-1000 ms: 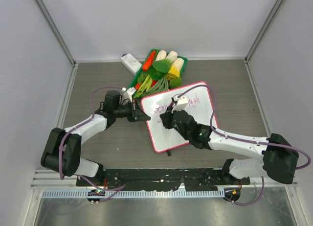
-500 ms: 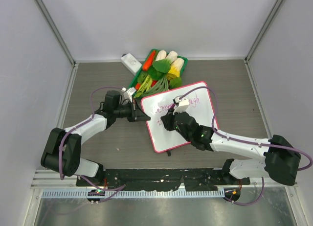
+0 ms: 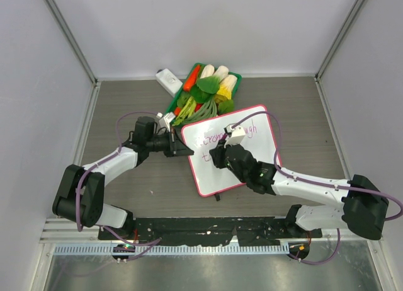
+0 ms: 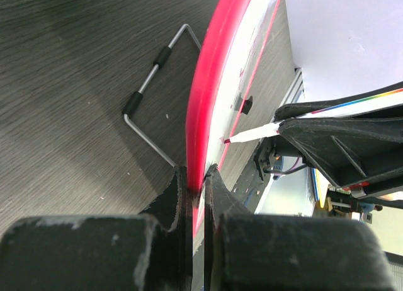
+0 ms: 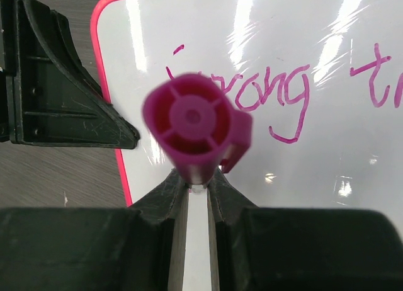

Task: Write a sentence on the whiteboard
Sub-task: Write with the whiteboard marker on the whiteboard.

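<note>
The whiteboard sits in the middle of the table, the basket just behind its far left corner and the block left of the basket, while the left gripper clamps the board's left edge and the right gripper holds the marker over the board, beside the sentence.

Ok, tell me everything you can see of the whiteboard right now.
The whiteboard is a glossy white rectangle with rounded corners and a thick pink-red rim, set askew on the dark table. Magenta handwriting runs across its face. The left pincer is shut on its rim; the marker in the right pincer points at its face. A bent wire leg shows on its back side.
</note>
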Robot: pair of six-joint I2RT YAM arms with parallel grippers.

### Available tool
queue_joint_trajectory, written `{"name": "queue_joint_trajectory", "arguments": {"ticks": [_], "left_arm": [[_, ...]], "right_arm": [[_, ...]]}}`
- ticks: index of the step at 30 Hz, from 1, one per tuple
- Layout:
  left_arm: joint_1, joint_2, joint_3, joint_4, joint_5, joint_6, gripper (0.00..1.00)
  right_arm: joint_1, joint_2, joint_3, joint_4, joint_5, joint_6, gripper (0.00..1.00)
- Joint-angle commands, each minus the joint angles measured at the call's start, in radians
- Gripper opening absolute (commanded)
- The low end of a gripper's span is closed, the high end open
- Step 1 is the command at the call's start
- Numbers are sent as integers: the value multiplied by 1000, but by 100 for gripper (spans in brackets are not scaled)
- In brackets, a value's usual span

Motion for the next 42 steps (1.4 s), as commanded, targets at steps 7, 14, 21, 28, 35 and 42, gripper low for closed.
{"name": "queue_joint_trajectory", "arguments": {"ticks": [7,14,21,28,35,42], "left_arm": [[10,8,2,-58,-133,97,0],[10,10,0,-55,-131,97,0],[10,8,2,-55,-131,97,0],[10,8,2,-55,-130,97,0],[10,8,2,-56,-130,97,0],[9,7,2,-56,-130,97,0]], "right_arm": [[2,-69,78,12,64,-42,2],[-14,-18,129,12,90,-73,1],[-37,37,135,30,77,-68,1],[-56,54,90,65,64,-55,1],[-56,33,52,47,45,-42,1],[-56,14,17,26,25,-27,1]]}}
